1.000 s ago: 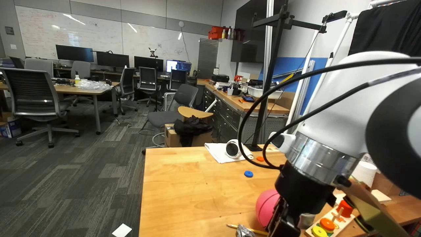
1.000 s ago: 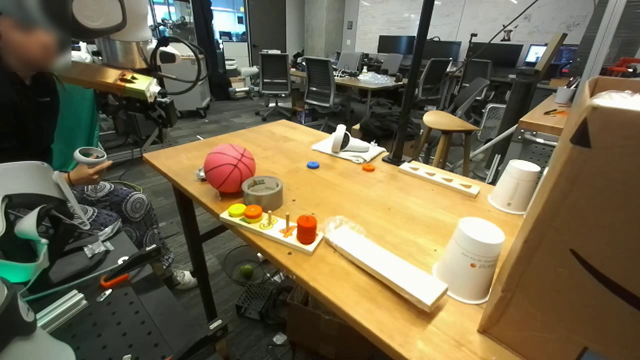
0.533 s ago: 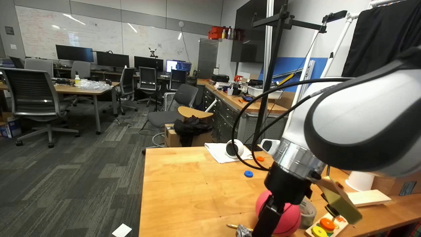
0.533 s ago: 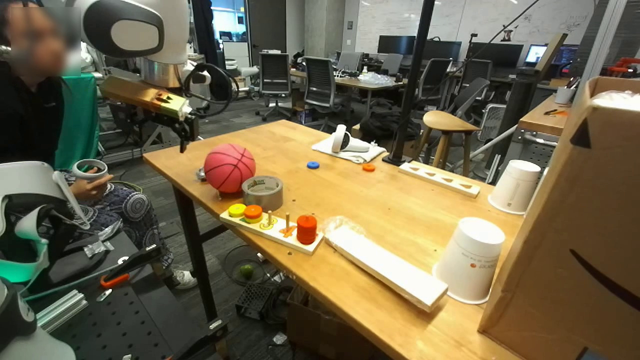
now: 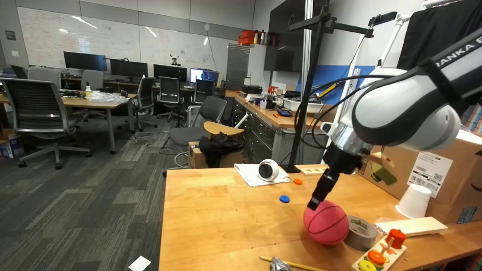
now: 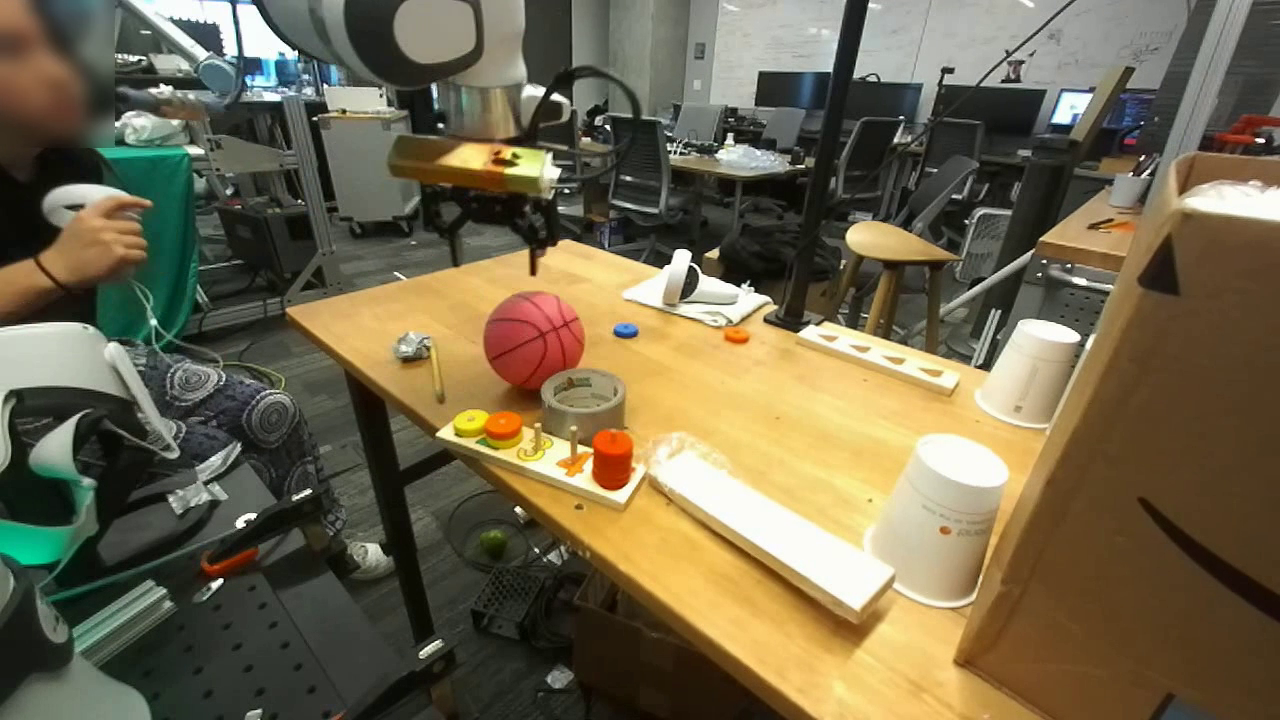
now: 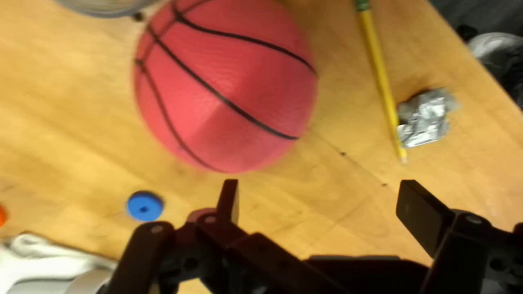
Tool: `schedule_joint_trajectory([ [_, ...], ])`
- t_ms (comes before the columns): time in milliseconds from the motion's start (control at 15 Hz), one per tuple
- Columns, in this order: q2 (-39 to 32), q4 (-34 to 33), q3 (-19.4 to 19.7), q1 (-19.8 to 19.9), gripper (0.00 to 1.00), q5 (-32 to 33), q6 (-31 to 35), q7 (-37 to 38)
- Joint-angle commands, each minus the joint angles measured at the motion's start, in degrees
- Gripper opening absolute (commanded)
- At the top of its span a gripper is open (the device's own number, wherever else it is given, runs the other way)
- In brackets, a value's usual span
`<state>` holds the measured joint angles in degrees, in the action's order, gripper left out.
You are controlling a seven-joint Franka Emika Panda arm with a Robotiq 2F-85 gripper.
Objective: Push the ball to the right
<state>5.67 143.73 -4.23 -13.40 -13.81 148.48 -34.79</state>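
On wood tbl (image 6: 780, 430), ball (image 6: 534, 341) nr tape (image 6: 595, 412); gripper (image 7: 318, 200) above, wide; whiteboard (image 5: 113, 41) behind.

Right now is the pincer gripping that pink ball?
No, the wrist view shows the pincer spread open, with the pink ball outside the gap between its jaws.

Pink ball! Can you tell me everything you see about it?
The pink ball is round and pinkish red, with thin dark lines curving over it like a basketball's. It looks like rubber, and I see no dents. Darker patches, probably shadow, show in the wrist view. It rests on the wooden table, right beside a roll of tape; I can't tell whether those two touch. The open pincer hangs near it without touching.
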Motion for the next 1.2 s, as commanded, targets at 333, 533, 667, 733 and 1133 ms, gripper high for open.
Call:
schedule_joint_trajectory([
  [333, 18.15, 4.43, 4.61, 1.80, 1.00, 6.13, 1.13, -0.60],
  [533, 21.97, 10.59, 6.61, -5.05, 1.00, -3.64, -0.83, -1.81],
  [667, 22.46, 12.99, 6.68, -9.27, 1.00, -8.58, -1.03, -1.52],
  [733, 22.47, 13.87, 6.53, -11.13, 1.00, -10.65, -0.99, -1.39],
  [1133, 17.61, 14.33, 5.61, -16.76, 1.00, -17.70, -0.26, -1.31],
])
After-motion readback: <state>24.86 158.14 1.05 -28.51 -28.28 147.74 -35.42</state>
